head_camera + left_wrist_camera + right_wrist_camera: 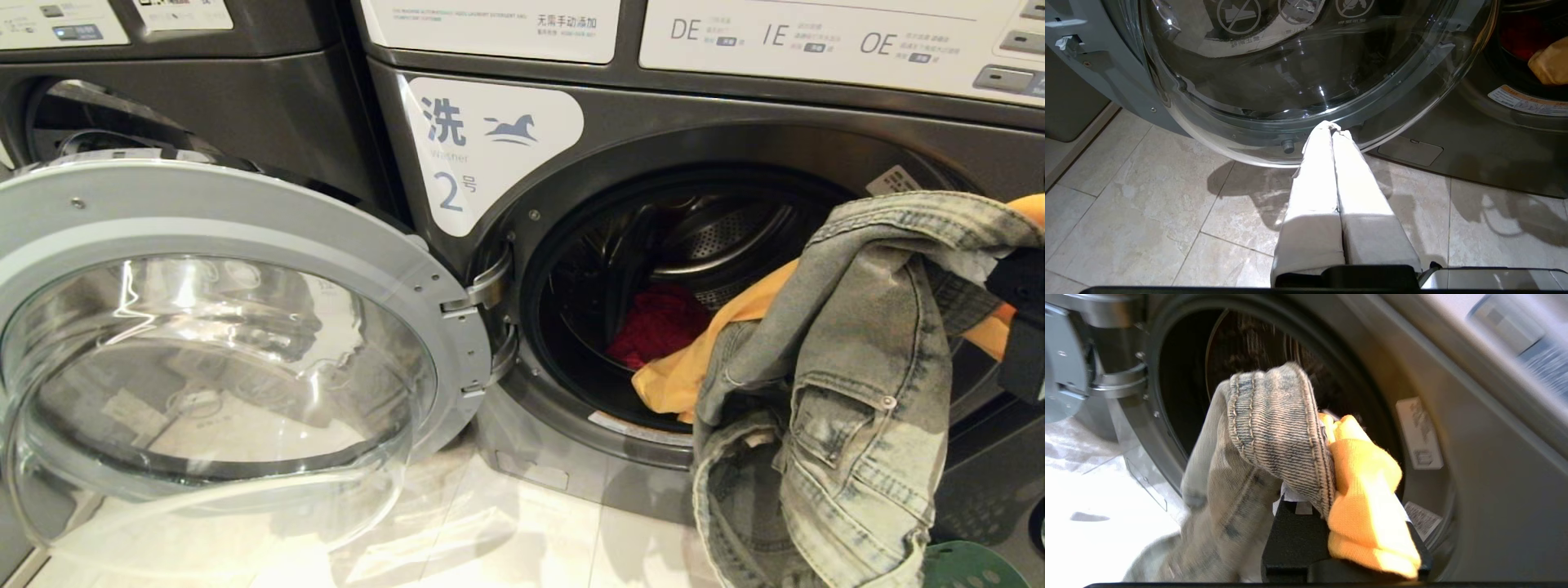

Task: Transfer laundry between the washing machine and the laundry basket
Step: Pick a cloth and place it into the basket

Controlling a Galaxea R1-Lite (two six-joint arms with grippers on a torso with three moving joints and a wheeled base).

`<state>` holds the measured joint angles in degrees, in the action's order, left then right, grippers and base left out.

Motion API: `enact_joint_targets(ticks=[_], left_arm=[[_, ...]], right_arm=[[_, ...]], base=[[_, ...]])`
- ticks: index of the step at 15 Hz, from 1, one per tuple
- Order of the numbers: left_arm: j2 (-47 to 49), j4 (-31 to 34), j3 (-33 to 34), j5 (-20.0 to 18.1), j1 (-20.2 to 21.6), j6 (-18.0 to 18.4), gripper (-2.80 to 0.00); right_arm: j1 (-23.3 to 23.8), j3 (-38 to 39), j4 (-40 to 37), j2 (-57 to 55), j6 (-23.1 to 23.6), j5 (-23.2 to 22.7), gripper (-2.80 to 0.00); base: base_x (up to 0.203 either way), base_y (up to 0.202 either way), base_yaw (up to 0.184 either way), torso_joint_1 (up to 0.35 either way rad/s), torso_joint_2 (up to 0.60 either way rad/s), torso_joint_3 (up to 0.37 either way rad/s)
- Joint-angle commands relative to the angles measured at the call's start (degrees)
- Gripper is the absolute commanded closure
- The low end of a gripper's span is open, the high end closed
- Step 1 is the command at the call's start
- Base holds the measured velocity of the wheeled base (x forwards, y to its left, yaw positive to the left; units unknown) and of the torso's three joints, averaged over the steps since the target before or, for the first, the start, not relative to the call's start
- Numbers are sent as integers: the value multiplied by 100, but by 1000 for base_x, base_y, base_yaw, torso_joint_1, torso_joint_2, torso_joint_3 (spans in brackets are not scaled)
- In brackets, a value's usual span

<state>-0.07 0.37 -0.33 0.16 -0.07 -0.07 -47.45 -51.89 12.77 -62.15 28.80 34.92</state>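
Two garments, a grey jeans piece (849, 384) and an orange cloth (694, 367), hung together at the right side of the head view, in front of the open washer (571, 384). The right hand (1327, 457) was clenched on both of them; in the right wrist view the jeans were folded over its top and the orange cloth lay just beside, covering the fingers. In the head view only a black part of this arm showed at the right edge, behind the jeans. The lower end of the orange cloth reached to the rim of the drum opening. A red cloth (657, 327) lay inside the drum, in the middle of the frame. The round glass door (229, 359) stood open at the left of the head view. A green basket (967, 567) showed only a small part at the lower right corner. The left hand (1333, 132) was clenched on nothing, its white fingers (1314, 196) pressed together, low over the tiled floor (1147, 196) and just before the door's lower rim.
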Motion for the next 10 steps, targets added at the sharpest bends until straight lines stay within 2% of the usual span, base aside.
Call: enact_joint_targets(ticks=[1,3,5,10], left_arm=[[7,6,-2,2,-1,-1,0],[7,6,-2,2,-1,-1,0],[7,6,-2,2,-1,-1,0],[7,6,-2,2,-10,-1,0]], right_arm=[[-145,-99,-27,155,116,15,0],[-194,-84,-38,238,301,15,0],[-194,-93,-38,256,328,15,0],[-212,-93,-36,309,480,-27,0]], base=[[0,0,0,0,0,0],[0,0,0,0,0,0],[5,12,-80,7,4,2],[3,8,-175,0,4,0]])
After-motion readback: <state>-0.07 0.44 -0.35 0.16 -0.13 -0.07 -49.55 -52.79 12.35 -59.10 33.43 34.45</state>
